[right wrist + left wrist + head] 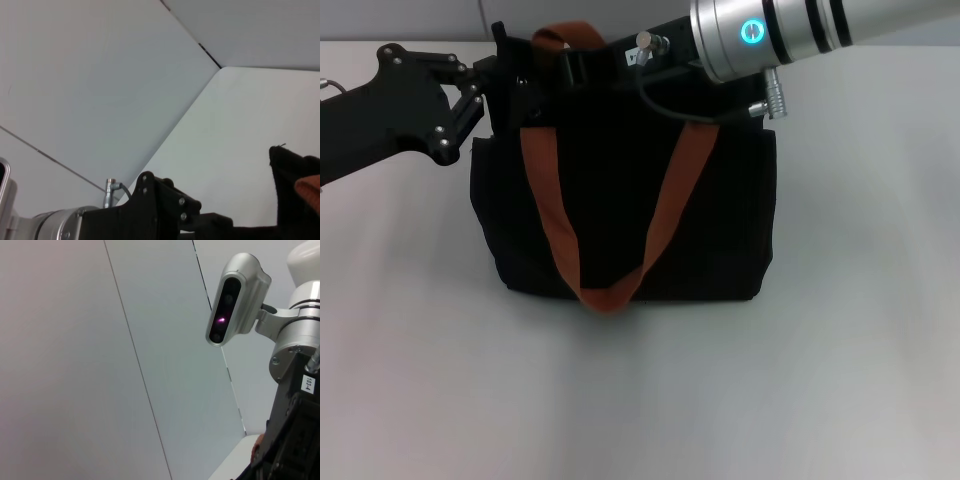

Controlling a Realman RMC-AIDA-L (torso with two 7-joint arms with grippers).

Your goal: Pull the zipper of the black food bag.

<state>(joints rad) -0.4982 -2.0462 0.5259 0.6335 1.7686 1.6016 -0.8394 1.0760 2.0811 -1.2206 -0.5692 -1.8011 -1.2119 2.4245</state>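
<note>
Both arms crowd the black food bag's (620,210) top edge; the white table (640,400) in front lies open.

White label (309,383) on the right arm's black housing, just below its silver wrist joint (295,347): reads "103-4". Head view: small label (638,58) beside the strap, illegible.

A bare lab-like test space: plain white table (840,350), pale seamed wall panels (75,365) behind.
</note>
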